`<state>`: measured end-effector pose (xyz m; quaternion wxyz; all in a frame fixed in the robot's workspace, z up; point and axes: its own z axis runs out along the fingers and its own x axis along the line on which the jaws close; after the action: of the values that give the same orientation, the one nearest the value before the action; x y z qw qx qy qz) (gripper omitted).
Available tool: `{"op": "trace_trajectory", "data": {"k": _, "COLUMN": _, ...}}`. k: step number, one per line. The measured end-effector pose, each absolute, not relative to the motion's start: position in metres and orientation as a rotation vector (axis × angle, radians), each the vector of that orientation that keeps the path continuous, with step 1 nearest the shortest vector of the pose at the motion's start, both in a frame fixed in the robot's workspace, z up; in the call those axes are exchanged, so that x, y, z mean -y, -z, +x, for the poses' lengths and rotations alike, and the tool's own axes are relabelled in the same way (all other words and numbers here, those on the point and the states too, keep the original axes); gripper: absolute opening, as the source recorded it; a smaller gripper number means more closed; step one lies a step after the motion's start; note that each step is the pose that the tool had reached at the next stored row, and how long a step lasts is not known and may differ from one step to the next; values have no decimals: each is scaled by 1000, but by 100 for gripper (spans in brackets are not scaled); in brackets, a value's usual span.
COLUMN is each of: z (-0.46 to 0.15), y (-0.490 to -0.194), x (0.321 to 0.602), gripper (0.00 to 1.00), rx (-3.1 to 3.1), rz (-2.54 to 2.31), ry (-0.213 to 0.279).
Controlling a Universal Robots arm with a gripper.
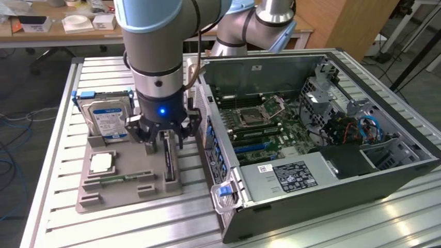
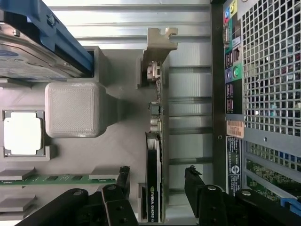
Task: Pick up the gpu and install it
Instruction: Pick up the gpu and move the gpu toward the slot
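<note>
Farthest from the fingers [image 2: 123, 179], on the exterior view's left, the hard drive [image 1: 107, 114] stands upright in its blue frame at the far corner of the grey holder [image 1: 103, 194]. The holder rests on the slatted tabletop [image 1: 55, 134]. Nearer the fingers on that same side, the holder carries a square processor chip [image 1: 101, 163] in a shallow pocket and a narrow memory stick [image 1: 125, 178] standing on its long edge in its groove. Neither is touched.

The fingers are spread wide and sit low over the holder's edge slot, one on each face of the gpu [image 2: 154, 150]. The card stands on its long edge directly between them, with its metal bracket at the end away from the wrist. In the wrist view a strip of holder shows on either side of the card, so the fingers seem to bracket it without gripping. Nothing is held.

Beyond the fingers, toward the exterior view's right, lies the open computer case [image 1: 276, 70], just beside the holder. Its motherboard [image 1: 265, 116] is exposed and the blue expansion slots [image 1: 251, 147] look vacant.

Judged from this, the work is at an early stage. The approach looks done, with the fingers aligned around the card. The grasp is not closed, the card sits in the holder, and the install into the case is not yet done.
</note>
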<state>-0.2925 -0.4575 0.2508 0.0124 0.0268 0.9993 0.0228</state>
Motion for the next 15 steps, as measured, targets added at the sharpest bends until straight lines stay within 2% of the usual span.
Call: {"op": "trace_trajectory", "data": {"k": 15, "z": -293, "y": -237, "x": 457, "gripper": 59, "rx": -3115, "rz": 84, "ry": -69}}
